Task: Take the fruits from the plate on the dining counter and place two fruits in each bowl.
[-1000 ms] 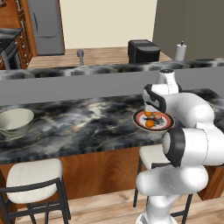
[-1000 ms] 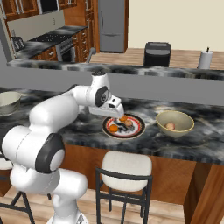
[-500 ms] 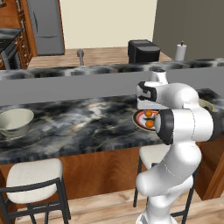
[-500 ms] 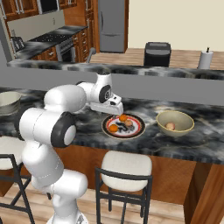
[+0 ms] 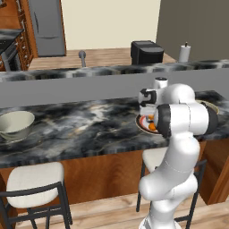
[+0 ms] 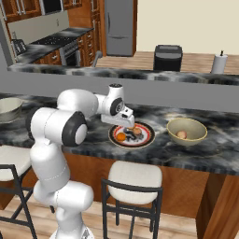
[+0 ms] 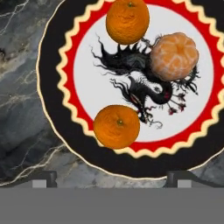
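The red-rimmed plate point(image 7: 65, 65) lies on the marbled dining counter point(image 5: 89, 127) and carries three fruits: two bright oranges point(image 7: 127, 21) point(image 7: 117, 126) and a paler, segmented one point(image 7: 174, 56). My gripper point(image 7: 111, 179) hangs open just above the plate's near rim, with nothing between its fingers. From the right base view, the gripper point(image 6: 125, 123) sits over the plate point(image 6: 148, 138). Right of the plate stands a beige bowl point(image 6: 201, 132) with one fruit point(image 6: 181, 135) in it. The other bowl point(image 5: 15, 124) is at the counter's far left. My arm hides most of the plate point(image 5: 140, 124) in the left base view.
A higher grey ledge point(image 5: 67, 87) runs behind the counter, with a black appliance point(image 6: 168, 57) and a paper roll point(image 6: 219, 63) beyond it. Stools point(image 6: 135, 179) point(image 5: 36, 181) stand under the counter's front edge.
My arm's elbow has swung up and across in front of the plate. The hand has stayed over the plate and come lower. The jaws have stayed open.
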You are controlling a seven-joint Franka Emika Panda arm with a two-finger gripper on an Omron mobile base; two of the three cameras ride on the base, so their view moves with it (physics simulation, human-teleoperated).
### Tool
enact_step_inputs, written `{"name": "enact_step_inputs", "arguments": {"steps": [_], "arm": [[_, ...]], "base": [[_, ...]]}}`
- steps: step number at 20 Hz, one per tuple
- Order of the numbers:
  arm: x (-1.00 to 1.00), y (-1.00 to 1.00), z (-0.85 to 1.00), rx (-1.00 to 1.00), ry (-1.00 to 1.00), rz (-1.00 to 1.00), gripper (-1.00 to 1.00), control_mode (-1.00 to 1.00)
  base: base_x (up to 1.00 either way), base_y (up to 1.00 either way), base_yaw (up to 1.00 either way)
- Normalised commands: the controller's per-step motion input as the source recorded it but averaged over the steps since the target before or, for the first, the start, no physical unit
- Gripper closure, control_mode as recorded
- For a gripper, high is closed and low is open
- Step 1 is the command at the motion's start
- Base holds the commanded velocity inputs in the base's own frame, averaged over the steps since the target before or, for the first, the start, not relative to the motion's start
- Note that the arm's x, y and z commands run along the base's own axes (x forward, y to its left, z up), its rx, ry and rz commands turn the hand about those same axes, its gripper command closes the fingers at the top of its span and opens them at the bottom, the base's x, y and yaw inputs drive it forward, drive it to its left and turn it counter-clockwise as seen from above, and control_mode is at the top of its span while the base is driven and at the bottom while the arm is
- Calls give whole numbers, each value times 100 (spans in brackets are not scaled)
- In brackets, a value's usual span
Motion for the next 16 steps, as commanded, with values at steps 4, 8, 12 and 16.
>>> {"name": "enact_step_inputs", "arguments": {"steps": [4, 8, 12, 16], "arm": [[3, 0, -31, 0, 0, 0, -100, -100], [14, 0, -33, 0, 0, 0, -100, -100], [17, -3, -16, 0, 0, 0, -100, -100], [19, -3, -17, 0, 0, 0, -100, -100]], "base": [[0, 0, 0], [0, 0, 0], [0, 0, 0], [0, 0, 0]]}}
